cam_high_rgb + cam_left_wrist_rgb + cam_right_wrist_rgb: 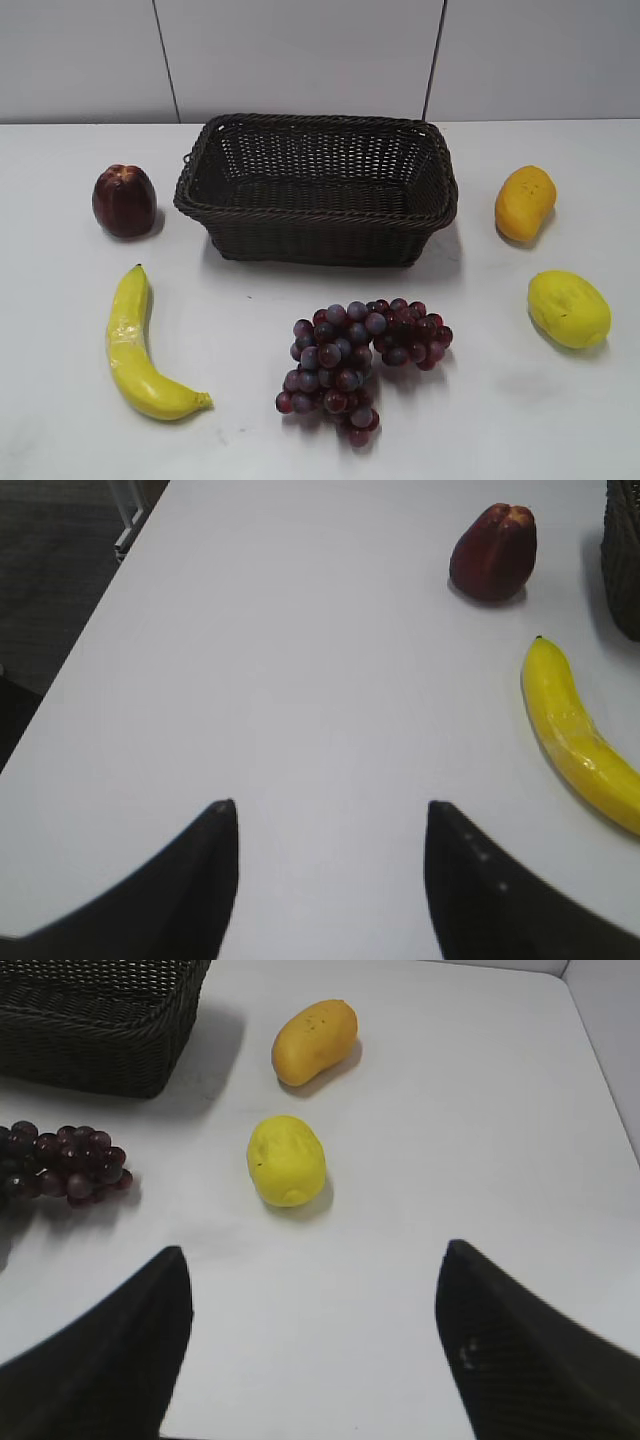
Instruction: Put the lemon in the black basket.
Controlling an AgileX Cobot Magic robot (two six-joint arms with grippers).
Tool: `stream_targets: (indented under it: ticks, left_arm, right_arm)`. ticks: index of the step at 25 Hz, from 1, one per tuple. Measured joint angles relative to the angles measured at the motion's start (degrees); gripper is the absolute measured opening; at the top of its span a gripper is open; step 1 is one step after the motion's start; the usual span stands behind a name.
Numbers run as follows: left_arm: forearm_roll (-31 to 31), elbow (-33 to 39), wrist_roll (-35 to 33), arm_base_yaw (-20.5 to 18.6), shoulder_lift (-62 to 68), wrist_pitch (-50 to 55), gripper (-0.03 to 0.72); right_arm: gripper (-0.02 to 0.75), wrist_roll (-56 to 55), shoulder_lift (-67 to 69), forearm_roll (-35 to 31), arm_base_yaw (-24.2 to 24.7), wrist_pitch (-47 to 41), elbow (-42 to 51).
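Observation:
The lemon (569, 308) lies on the white table at the right, in front of the mango. It also shows in the right wrist view (286, 1159), ahead of my open, empty right gripper (315, 1252) and apart from it. The black basket (318, 186) stands empty at the back middle; its corner shows in the right wrist view (100, 1015) and its edge in the left wrist view (622, 560). My left gripper (332, 804) is open and empty over bare table, left of the banana. Neither gripper shows in the exterior view.
An orange-yellow mango (524, 203) lies right of the basket. A dark red apple-like fruit (124, 200) and a banana (139, 347) lie at the left. A bunch of purple grapes (359, 362) lies in front of the basket. The table's left edge (100, 610) drops to the floor.

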State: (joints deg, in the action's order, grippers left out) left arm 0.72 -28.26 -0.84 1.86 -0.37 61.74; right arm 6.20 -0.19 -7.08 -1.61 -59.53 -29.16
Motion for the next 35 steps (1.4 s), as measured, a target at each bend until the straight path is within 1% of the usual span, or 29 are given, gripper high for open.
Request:
stream_targets:
  ticks: [10, 13, 16, 22, 31, 33, 35]
  left_arm:
    - [0.0, 0.0, 0.0, 0.0, 0.0, 0.0, 0.435]
    - [0.0, 0.0, 0.0, 0.0, 0.0, 0.0, 0.435]
    - [0.0, 0.0, 0.0, 0.0, 0.0, 0.0, 0.435]
    - [0.0, 0.0, 0.0, 0.0, 0.0, 0.0, 0.435]
    - [0.0, 0.0, 0.0, 0.0, 0.0, 0.0, 0.435]
    - [0.0, 0.0, 0.0, 0.0, 0.0, 0.0, 0.435]
    - [0.0, 0.0, 0.0, 0.0, 0.0, 0.0, 0.435]
  right_arm:
    - [0.572, -0.1, 0.1, 0.3, 0.0, 0.0, 0.1]
    - [0.572, -0.1, 2.7, 1.0, 0.0, 0.1, 0.0]
    - [0.572, -0.1, 9.2, 1.7, 0.0, 1.6, -0.7]
    - [0.572, -0.1, 27.0, 1.7, 0.0, 8.3, -2.2]
    - [0.572, 0.7, 53.7, 1.3, 0.0, 10.8, -9.8]
    - [0.572, 3.0, 58.7, 0.0, 0.0, 11.4, -12.2]
    - [0.575, 6.6, 64.0, -3.2, 0.0, 11.8, -14.6]
